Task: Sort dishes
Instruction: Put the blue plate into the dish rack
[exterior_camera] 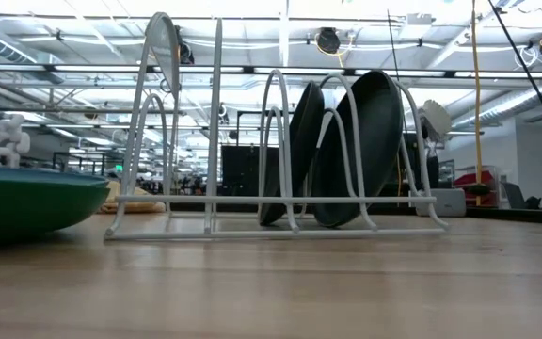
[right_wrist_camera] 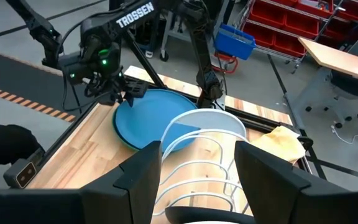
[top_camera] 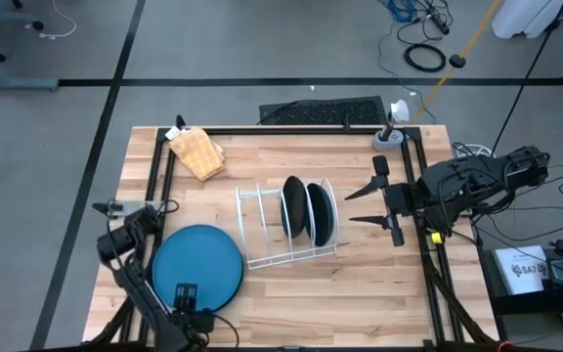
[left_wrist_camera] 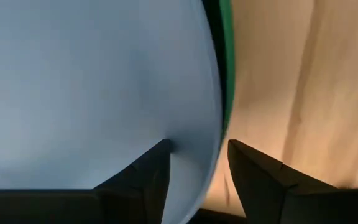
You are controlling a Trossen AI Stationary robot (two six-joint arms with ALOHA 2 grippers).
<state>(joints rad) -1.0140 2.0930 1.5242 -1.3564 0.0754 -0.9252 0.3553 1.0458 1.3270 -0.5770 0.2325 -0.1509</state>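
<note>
At lower left of the high view, my left claw point(left_wrist_camera: 194, 158) straddles the blue plate point(top_camera: 197, 264) rim, fingers apart, nothing gripped; closing could catch the green plate point(left_wrist_camera: 227, 62) beneath too.

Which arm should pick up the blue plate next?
Left. Its end effector is open astride the rim of the round bright blue plate; the right end effector waits beyond the white wire rack.
</note>
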